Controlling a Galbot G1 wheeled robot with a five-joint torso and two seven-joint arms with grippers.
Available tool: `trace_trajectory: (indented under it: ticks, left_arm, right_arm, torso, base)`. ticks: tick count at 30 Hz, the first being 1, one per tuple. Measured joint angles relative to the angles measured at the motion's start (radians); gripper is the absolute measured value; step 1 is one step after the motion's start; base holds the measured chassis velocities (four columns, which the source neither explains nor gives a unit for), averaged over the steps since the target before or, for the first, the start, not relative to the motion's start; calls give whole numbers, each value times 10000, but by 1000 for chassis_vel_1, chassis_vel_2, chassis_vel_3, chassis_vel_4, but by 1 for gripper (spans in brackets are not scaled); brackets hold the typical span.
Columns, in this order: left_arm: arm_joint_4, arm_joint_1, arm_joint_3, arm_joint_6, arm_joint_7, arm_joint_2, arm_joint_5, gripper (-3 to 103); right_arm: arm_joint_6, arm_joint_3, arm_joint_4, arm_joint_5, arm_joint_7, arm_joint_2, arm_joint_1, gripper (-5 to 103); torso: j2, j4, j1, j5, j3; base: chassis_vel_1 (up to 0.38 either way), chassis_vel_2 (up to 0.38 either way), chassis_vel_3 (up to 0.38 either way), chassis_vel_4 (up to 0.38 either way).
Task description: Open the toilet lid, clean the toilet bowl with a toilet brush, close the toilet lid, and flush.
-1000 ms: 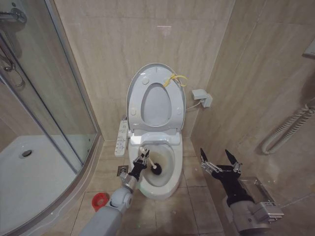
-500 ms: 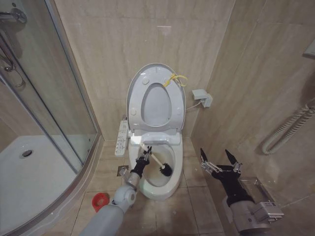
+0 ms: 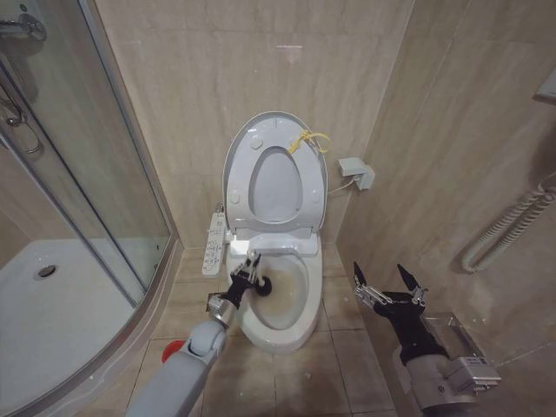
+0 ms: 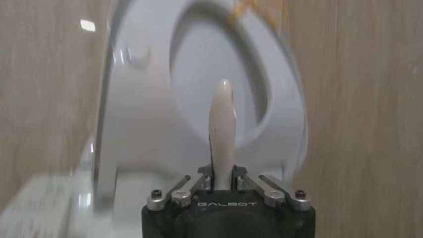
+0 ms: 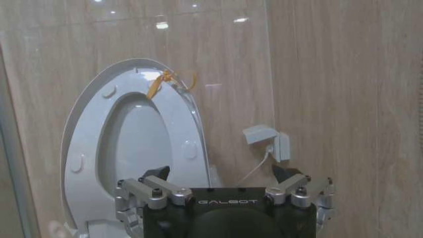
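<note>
since half a second ago the left gripper (image 3: 253, 271) has swung the toilet brush (image 3: 260, 285) from the right side of the toilet bowl (image 3: 300, 326) over to the near-left wall of the basin, just under the rim, and the left arm now reaches in from a lower angle. its fingers are pressed together on the slim pale handle (image 4: 222, 134), which in the left wrist view stands straight out from between them toward the raised lid. to scrub well here, i judge the black head should stay pressed against the ceramic and sweep around and down toward the yellowish-brown stain low in the bowl, with the wrist kept clear of the rim. the toilet lid (image 3: 242, 152) stands upright against the wall with the seat raised against it, its yellow cord (image 3: 310, 140) at the top edge, glossy white. the right gripper (image 3: 388, 281) hangs idle to the right of the bowl, fingers spread apart, holding nothing.
</note>
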Motion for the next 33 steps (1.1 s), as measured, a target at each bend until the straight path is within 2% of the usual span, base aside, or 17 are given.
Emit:
trace_trajectory:
  ticks: [1, 2, 5, 6, 8, 11, 14, 16, 18, 27, 33]
  left_arm:
    - [-517, 107, -34, -49, 48, 202, -358, 17]
    - [-517, 107, -34, -49, 48, 202, -358, 17]
    - [-2132, 549, -102, -50, 183, 910, -1252, 17]
    - [-2132, 549, -102, -50, 183, 910, -1252, 17]
    - [-2870, 819, -242, 9, 174, 1257, -1383, 17]
    - [-3535, 1179, -608, 112, 260, 1726, -1230, 17]
    - [-3563, 1449, -826, 27, 512, 2041, -771, 17]
    - [-3691, 1659, -948, 27, 507, 2114, -787, 17]
    - [-4240, 2042, -1150, 141, 357, 2187, -1107, 17]
    - [-6026, 3429, -1828, 430, -30, 2749, -1545, 17]
    - [-7420, 4916, -3262, 609, -427, 3008, -1423, 17]
  right_arm:
    - [0, 0, 0, 0, 0, 0, 0, 100]
    - [0, 0, 0, 0, 0, 0, 0, 100]
    - [0, 0, 0, 0, 0, 0, 0, 100]
    - [0, 0, 0, 0, 0, 0, 0, 100]
    - [0, 0, 0, 0, 0, 0, 0, 100]
    - [0, 0, 0, 0, 0, 0, 0, 100]
    - [0, 0, 0, 0, 0, 0, 0, 100]
    - [0, 0, 0, 0, 0, 0, 0, 100]
    - [0, 0, -1, 0, 0, 0, 0, 100]
    - [0, 0, 0, 0, 0, 0, 0, 100]
    - [0, 1, 0, 0, 0, 0, 0, 100]
  torso:
    - [0, 0, 0, 2, 0]
    - [0, 0, 0, 2, 0]
    - [0, 2, 0, 1, 0]
    - [0, 2, 0, 1, 0]
    - [0, 1, 0, -1, 0]
    - [0, 1, -1, 1, -1]
    - [0, 3, 0, 1, 0]
    - [0, 3, 0, -1, 0]
    - [0, 3, -1, 0, -1]
    - [0, 2, -1, 0, -1]
    - [0, 0, -1, 1, -1]
  base:
    - [0, 0, 0, 0]
    - [0, 0, 0, 0]
    - [0, 0, 0, 0]
    - [0, 0, 0, 0]
    - [0, 0, 0, 0]
    - [0, 0, 0, 0]
    - [0, 0, 0, 0]
    - [0, 0, 0, 0]
    - [0, 0, 0, 0]
    - [0, 0, 0, 0]
    - [0, 0, 0, 0]
